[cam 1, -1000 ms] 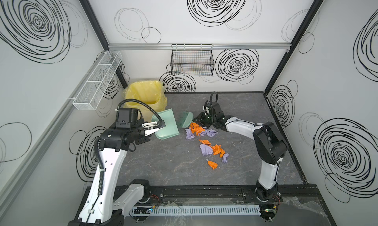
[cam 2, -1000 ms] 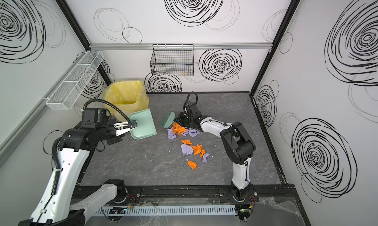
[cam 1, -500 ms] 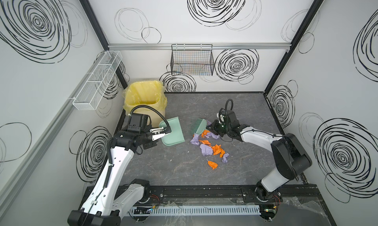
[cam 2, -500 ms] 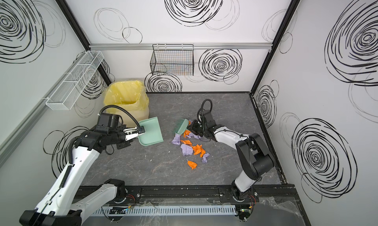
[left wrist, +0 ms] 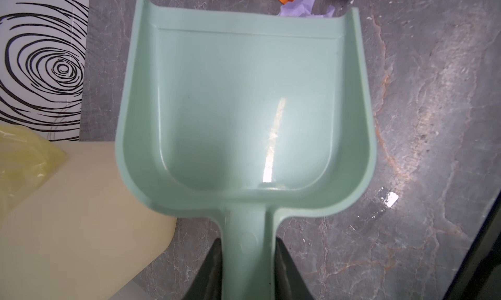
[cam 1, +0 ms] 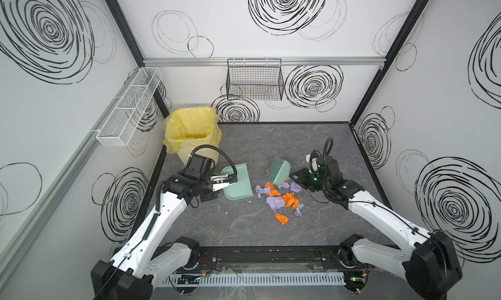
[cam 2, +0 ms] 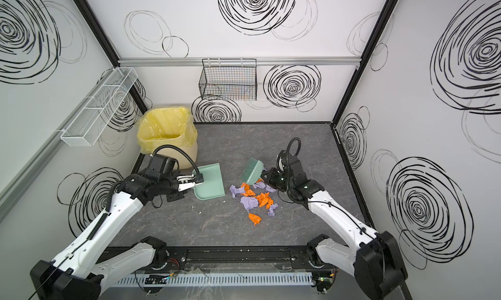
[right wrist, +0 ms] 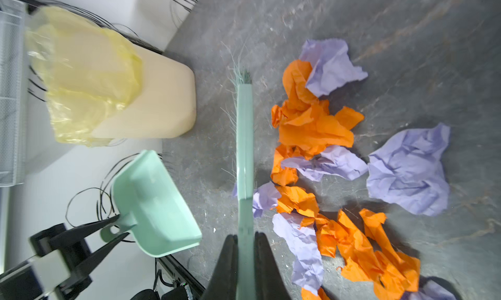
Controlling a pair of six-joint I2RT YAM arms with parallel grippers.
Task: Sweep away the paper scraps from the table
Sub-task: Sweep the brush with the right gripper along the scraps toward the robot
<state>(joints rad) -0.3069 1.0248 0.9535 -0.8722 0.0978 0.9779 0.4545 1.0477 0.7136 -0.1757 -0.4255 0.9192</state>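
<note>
The paper scraps [cam 1: 282,201] [cam 2: 257,201] [right wrist: 311,127], crumpled orange and lavender pieces, lie bunched mid-table [cam 1: 244,230]. My left gripper [cam 1: 229,179] [cam 2: 193,181] [left wrist: 248,258] is shut on the handle of a mint-green dustpan [cam 1: 238,184] [cam 2: 210,183] [left wrist: 244,95]. The pan is empty and its mouth faces the scraps [left wrist: 298,3], just left of the pile. My right gripper [cam 1: 294,176] [cam 2: 267,178] [right wrist: 245,247] is shut on the handle of the green brush [cam 1: 278,172] [cam 2: 252,172] [right wrist: 244,149]. The brush sits at the pile's far edge, with the scraps beside its bristles.
A cream bin with a yellow liner [cam 1: 192,133] [cam 2: 165,130] [right wrist: 108,95] stands at the back left, close behind the dustpan. A black wire basket [cam 1: 254,81] hangs on the back wall and a white wire shelf [cam 1: 130,106] on the left wall.
Both arms shifted right. The dustpan moved right and toward the front, nearer the pile. The brush swung right along the pile's far edge, and the far scraps now lie closer to the rest.
</note>
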